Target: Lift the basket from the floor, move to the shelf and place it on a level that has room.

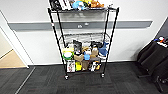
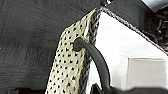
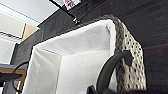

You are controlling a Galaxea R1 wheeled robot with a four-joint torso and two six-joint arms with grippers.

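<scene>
The shelf [image 1: 83, 40], a tall black wire rack on casters, stands against the white wall straight ahead. Its second level [image 1: 85, 37] is bare grey mesh. Books and plush toys crowd the top tier [image 1: 80, 5], and the lower tiers [image 1: 83, 56] are packed with goods. The basket [image 2: 67, 65] has speckled beige woven sides, a dark rim and a white lining [image 3: 82, 62]. It hangs above the dark carpet between my arms. My left gripper [image 2: 100, 89] is shut on one dark loop handle [image 2: 98, 60]. My right gripper [image 3: 96, 90] is shut on the opposite handle [image 3: 112, 62].
Dark carpet [image 1: 82, 82] stretches between me and the rack. A black-draped table [image 1: 155, 57] with small items stands at the right. An opening onto a wooden floor [image 1: 10, 60] is at the left. A rack caster [image 3: 75, 20] shows beyond the basket.
</scene>
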